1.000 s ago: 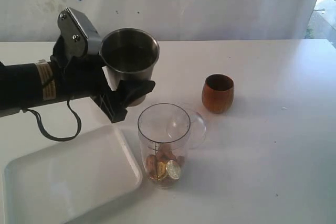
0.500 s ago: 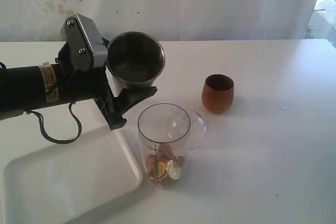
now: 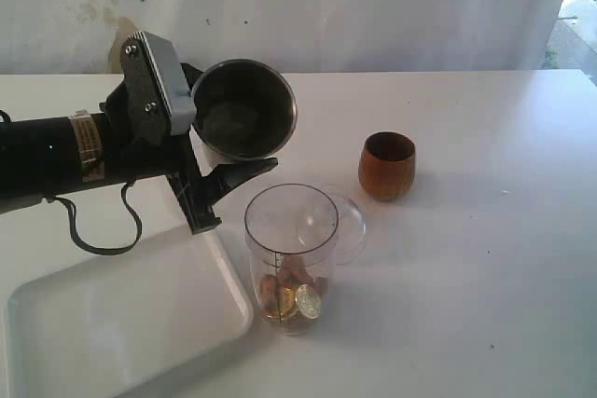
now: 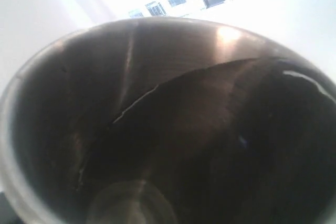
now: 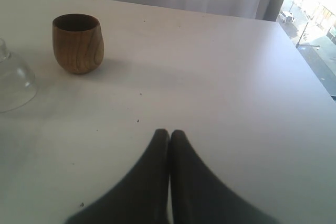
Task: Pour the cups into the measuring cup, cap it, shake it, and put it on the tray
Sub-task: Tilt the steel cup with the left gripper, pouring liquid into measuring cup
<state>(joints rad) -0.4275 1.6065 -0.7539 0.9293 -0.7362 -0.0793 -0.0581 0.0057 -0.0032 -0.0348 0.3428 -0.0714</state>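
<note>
My left gripper (image 3: 224, 137) is shut on the steel tumbler (image 3: 244, 109) and holds it tilted in the air, mouth turned forward, just above and left of the measuring cup (image 3: 291, 258). In the left wrist view the tumbler's dark inside (image 4: 157, 129) fills the picture and hides the fingers. The clear measuring cup stands upright with coins (image 3: 291, 300) at its bottom. The brown wooden cup (image 3: 386, 166) stands upright to the right. The white tray (image 3: 121, 314) lies at the front left. My right gripper (image 5: 169, 134) is shut on nothing over bare table, well short of the wooden cup (image 5: 77, 43).
A clear domed lid (image 3: 347, 226) lies on the table right behind the measuring cup, and it also shows in the right wrist view as the lid (image 5: 13, 80). The tray's corner sits close to the measuring cup's left side. A cable loop (image 3: 103, 230) hangs under the left arm.
The left wrist has rolled, tipping the steel tumbler further so its mouth faces more forward and down. It has shifted slightly right. Nothing else has moved.
</note>
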